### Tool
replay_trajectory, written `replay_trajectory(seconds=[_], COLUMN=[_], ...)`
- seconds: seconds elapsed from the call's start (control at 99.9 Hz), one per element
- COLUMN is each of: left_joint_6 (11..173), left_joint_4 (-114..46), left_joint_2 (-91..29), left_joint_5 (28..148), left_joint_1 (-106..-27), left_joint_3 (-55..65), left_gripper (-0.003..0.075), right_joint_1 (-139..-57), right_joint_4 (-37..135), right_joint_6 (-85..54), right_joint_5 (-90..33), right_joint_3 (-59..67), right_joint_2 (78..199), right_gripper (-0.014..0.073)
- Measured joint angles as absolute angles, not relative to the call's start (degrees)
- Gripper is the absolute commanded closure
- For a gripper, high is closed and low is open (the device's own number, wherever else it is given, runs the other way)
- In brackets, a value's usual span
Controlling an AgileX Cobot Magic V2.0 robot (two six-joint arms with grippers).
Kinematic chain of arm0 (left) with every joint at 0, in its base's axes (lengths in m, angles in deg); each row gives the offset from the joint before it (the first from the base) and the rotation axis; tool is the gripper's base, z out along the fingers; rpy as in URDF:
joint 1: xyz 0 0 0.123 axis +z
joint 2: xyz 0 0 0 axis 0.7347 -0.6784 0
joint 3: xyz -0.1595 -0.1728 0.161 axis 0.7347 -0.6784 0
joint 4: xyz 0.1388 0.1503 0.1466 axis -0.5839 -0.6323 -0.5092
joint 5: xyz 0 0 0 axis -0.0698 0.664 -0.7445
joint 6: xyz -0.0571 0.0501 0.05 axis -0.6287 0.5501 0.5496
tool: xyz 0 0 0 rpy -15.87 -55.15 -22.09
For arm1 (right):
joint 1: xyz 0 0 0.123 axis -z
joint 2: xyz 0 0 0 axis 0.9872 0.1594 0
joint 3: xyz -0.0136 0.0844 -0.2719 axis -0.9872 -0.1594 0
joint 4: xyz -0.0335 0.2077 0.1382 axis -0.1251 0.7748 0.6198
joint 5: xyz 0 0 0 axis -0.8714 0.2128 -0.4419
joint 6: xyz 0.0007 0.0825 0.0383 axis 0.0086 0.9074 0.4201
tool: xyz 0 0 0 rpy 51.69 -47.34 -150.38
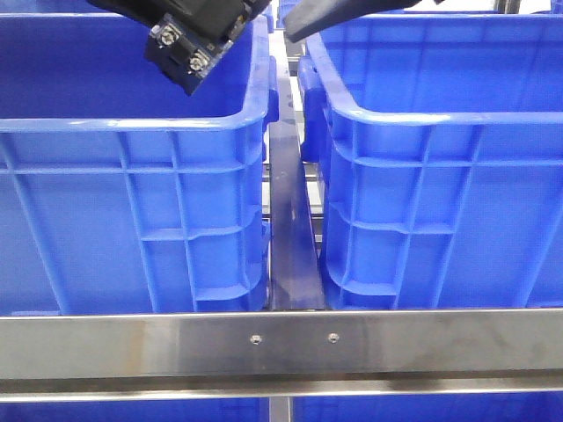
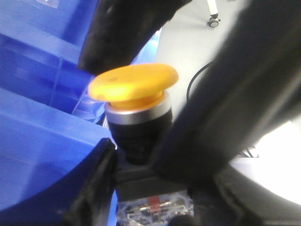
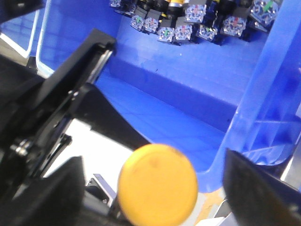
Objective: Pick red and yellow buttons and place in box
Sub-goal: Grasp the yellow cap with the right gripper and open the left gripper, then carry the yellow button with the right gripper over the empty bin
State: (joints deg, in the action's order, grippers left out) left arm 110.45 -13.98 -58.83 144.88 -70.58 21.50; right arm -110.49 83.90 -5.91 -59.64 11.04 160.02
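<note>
A yellow button point(image 2: 134, 84) with a silver collar and a black body sits between the dark fingers of my left gripper point(image 2: 141, 155), which is shut on it. In the front view that gripper point(image 1: 207, 18) hangs over the left blue box point(image 1: 132, 132), and the button's black contact block point(image 1: 187, 54) pokes out below it. The right wrist view looks at the yellow cap point(image 3: 157, 183) head-on. My right gripper point(image 3: 153, 190) is open, with a wide gap on each side of the cap. No red button can be made out.
The right blue box point(image 1: 440, 132) stands beside the left one, with a dark strip point(image 1: 290, 246) between them. Several buttons point(image 3: 178, 23) lie in a heap at the far wall of a blue box. A steel rail point(image 1: 281, 347) crosses in front.
</note>
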Motion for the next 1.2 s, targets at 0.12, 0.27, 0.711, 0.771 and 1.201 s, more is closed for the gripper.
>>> replay_trajectory(seconds=[0.12,0.27,0.711,0.771,1.201], left_joint_6=[110.4,110.4,110.4,110.4,110.4], left_joint_4=[-13.9,-13.7,-14.5,-15.5,-19.1], left_joint_2=[-58.8,-58.8,-57.7,-56.8,-54.7], left_joint_5=[144.9,145.0,145.0,145.0,145.1], left_joint_1=[-70.6,-70.6,-70.6,-70.6,-70.6], left_joint_3=[21.5,21.5,21.5,21.5,21.5], left_gripper=[0.0561,0.036,0.0203,0.0203,0.0205], right_joint_1=[-110.5,-110.5,-106.3,-103.9,-85.2], right_joint_4=[84.9,84.9,85.3,85.3,84.7], right_joint_6=[-5.9,-5.9,-5.9,-5.9,-11.1], right_joint_5=[-59.2,-59.1,-60.7,-60.8,-56.6], right_joint_3=[11.0,11.2,13.8,13.9,14.0], right_joint_2=[160.4,160.4,160.3,159.8,159.5], right_gripper=[0.0379,0.0552,0.056,0.056,0.056])
